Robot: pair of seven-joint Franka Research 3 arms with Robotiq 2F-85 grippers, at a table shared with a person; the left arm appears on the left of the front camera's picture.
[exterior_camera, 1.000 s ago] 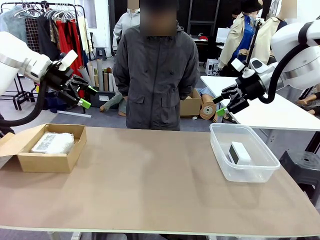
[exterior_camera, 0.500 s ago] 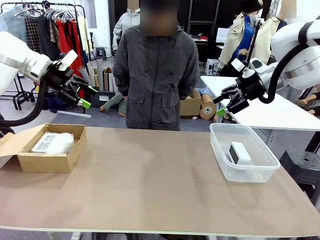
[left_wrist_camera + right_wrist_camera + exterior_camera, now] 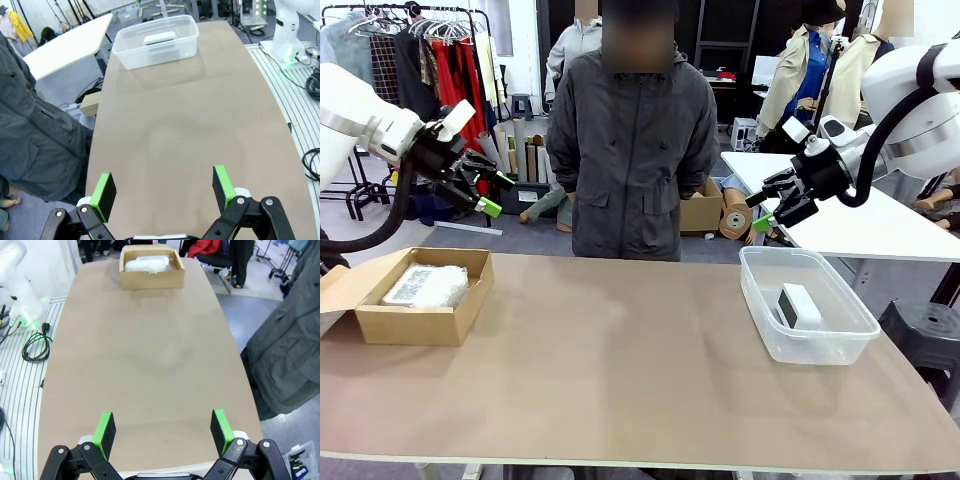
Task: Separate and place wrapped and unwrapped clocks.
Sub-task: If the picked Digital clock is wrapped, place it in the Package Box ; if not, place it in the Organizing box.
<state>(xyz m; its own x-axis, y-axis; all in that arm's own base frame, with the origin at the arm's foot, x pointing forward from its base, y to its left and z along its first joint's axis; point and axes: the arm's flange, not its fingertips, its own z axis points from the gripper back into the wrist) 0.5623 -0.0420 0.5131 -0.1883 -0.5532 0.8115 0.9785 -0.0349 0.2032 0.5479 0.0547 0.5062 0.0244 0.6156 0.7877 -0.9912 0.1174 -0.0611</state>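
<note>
On the table's left end sits a brown cardboard box point(image 3: 415, 297), flaps open, with the wrapped clocks point(image 3: 427, 285) lying inside as a crinkly clear-plastic bundle; how many are in it cannot be told from here. Right wrist view shows the same box point(image 3: 151, 267) at the far end of the table point(image 3: 140, 355), bundle point(image 3: 148, 263) in it.

At the right end, a clear plastic tub point(image 3: 807, 305) holds the unwrapped clock point(image 3: 798, 306), a bare white block, tilted, dark face toward the tub's left wall. Left wrist view shows tub point(image 3: 156, 42) and clock point(image 3: 159, 39) far off.

Left gripper point(image 3: 492, 195) hangs in the air above and behind the box, jaws apart, nothing between the green pads point(image 3: 105, 190). Right gripper point(image 3: 758, 212) hangs above the tub's far edge, jaws likewise apart and empty, pads point(image 3: 104, 429) wide.

A person in a dark grey jacket point(image 3: 632, 150) stands at the far side, middle of the table.
</note>
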